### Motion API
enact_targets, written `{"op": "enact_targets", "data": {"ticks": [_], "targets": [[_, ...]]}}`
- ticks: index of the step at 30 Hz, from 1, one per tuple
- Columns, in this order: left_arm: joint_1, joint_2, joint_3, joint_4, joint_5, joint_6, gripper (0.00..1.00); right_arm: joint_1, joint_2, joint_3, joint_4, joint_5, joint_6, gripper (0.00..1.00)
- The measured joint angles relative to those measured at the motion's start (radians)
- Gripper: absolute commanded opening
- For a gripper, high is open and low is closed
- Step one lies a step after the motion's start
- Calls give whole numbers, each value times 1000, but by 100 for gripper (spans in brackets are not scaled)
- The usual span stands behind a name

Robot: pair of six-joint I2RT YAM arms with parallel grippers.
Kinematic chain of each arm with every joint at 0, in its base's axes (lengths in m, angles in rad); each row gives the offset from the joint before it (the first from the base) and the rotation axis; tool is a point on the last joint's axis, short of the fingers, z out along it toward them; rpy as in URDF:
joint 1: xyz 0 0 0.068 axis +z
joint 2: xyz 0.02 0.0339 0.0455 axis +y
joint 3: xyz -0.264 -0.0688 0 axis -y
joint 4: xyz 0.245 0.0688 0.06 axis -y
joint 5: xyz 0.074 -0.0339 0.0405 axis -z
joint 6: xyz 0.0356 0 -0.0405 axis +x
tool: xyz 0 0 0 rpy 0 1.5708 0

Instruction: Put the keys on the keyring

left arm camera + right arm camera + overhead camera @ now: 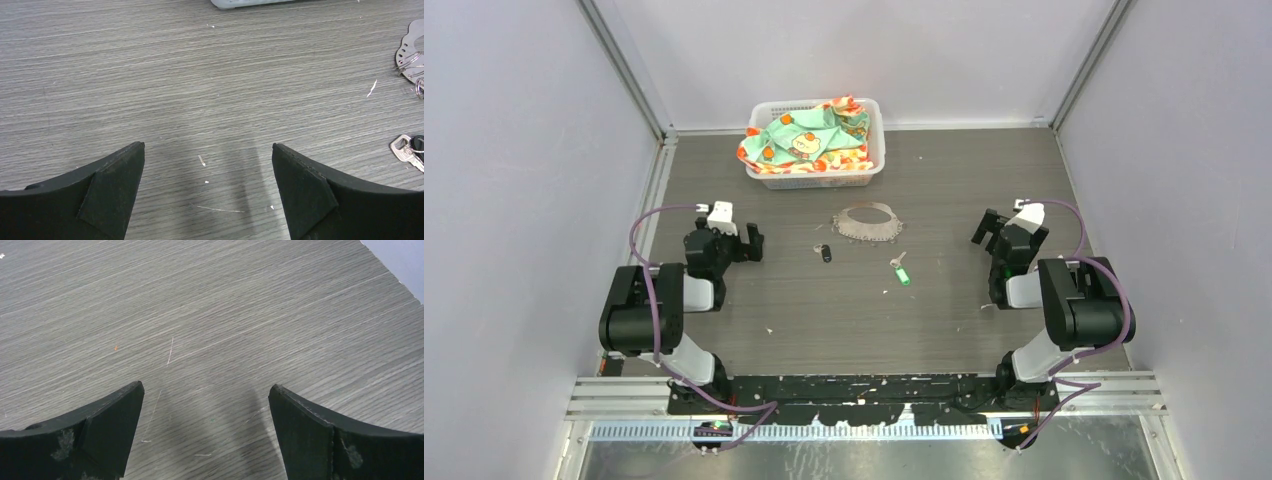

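notably, patterned cloth [809,140] beyond keyring [869,233]

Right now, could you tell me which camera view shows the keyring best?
The top external view: the whole keyring is in sight, lying flat on the table just in front of the white basket. The left wrist view catches only its scalloped edge, cut off at the right border. The right wrist view shows none of it.

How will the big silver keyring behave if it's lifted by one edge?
The keyring looks thin and lies flat on the table, but it will probably hold shape rather than sag. Being flat, its edge may be hard to pinch. It seems light, so a nudge would likely slide it.
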Motion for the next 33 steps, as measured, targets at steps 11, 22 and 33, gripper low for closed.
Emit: {"op": "enact_targets", "data": {"ticks": [11,22,33], "targets": [[2,-13,2,-26,0,-1,100,-18,-106,518,-789,72,254,100],[6,-230,533,-881,55,94,100,192,-66,619,-1007,-161,182,94],[8,-285,583,-1329,249,167,100,312,97,647,-933,-560,-57,93]]}}
